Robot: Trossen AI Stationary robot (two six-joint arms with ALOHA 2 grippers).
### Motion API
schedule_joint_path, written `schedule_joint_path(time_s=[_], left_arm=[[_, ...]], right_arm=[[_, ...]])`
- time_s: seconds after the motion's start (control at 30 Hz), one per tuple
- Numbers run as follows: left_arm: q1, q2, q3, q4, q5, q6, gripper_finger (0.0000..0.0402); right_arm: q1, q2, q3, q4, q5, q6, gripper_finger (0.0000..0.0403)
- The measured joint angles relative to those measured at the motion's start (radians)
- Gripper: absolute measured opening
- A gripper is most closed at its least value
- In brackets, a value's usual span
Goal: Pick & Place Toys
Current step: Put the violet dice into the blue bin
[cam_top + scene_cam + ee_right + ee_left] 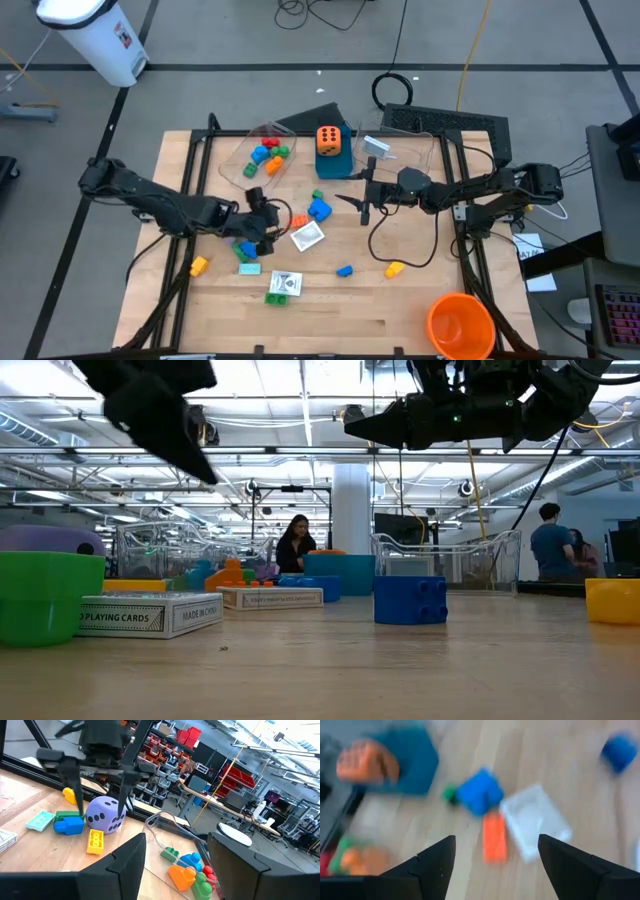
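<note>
Left claw [100,767], left of centre, gapes empty towards the orange brick; closing off-centre could squirt it away.

Even overhead light fills the high view; the table [330,300] shows only soft, short shadows under the arms. In the low view, ceiling strip lights glare at twelve o'clock, the arms read as dark silhouettes, and the green brick [40,595] at nine o'clock is out of focus. The left wrist view is heavily blurred: the orange brick [494,838] and white card [535,820] smear. The right wrist view is sharp around the purple die [105,816], with bright ceiling lights toward two o'clock.
</note>
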Motion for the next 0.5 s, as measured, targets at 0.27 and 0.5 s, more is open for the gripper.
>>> schedule_joint_path(time_s=[0.27, 0.5], left_arm=[[-0.001, 0.001, 0.190, -0.501, 0.096, -0.230, 0.0276], [0.000, 0.000, 0.271, -0.777, 0.172, -0.439, 0.0274]], right_arm=[[0.000, 0.000, 0.000, -0.001, 0.000, 0.000, 0.0208], [0.000, 0.000, 0.000, -0.004, 0.000, 0.000, 0.0208]])
